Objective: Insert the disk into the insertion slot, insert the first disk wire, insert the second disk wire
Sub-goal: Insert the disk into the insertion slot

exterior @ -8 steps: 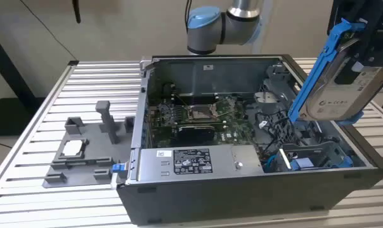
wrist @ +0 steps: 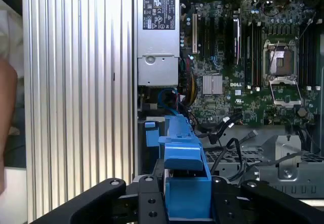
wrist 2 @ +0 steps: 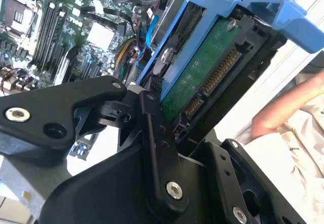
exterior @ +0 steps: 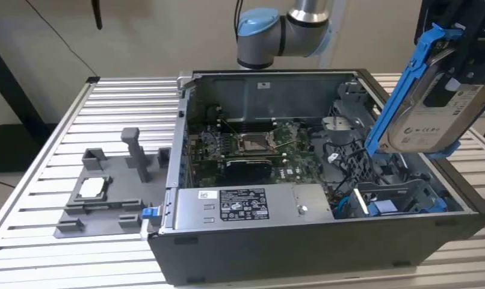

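Observation:
The disk (exterior: 435,114), a silver drive with a white label in a bright blue carrier, hangs tilted above the open computer case at the exterior view's right. My gripper (exterior: 466,72) is shut on it. In the second wrist view the disk (wrist 2: 202,72) shows its green underside and connector between the black fingers (wrist 2: 152,127). The first wrist view shows the blue carrier (wrist: 185,173) edge-on in the gripper (wrist: 187,206). The insertion slot (exterior: 395,198), a grey cage with blue tabs, sits below the disk in the case's near corner. Loose black and blue cables (exterior: 347,162) lie beside it; which are the disk wires I cannot tell.
Inside the case are the green motherboard (exterior: 259,147) and the grey labelled power-supply box (exterior: 242,205). A grey fixture (exterior: 106,192) with upright posts stands on the slatted table (exterior: 66,120) at the exterior view's left. A person's arm (wrist 2: 288,107) is at the edge of the wrist views, away from the gripper.

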